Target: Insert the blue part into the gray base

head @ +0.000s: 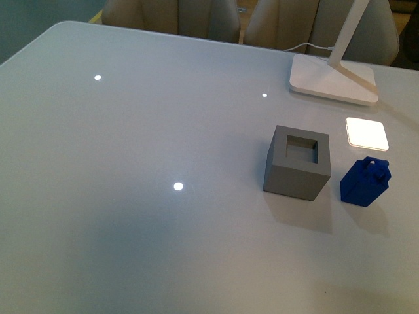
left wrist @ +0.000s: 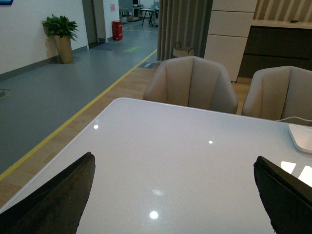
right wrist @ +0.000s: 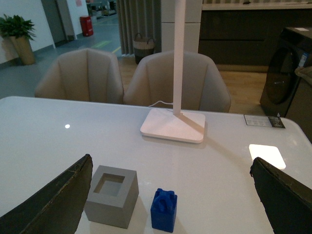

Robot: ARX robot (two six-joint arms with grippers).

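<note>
We see white lamp foot on table dead ahead of right jaws, beige chairs beyond it.

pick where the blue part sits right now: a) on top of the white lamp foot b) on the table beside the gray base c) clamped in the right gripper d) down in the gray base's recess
B: the blue part stands on the table just beside the gray base, apart from it, and the base holds nothing.
</note>
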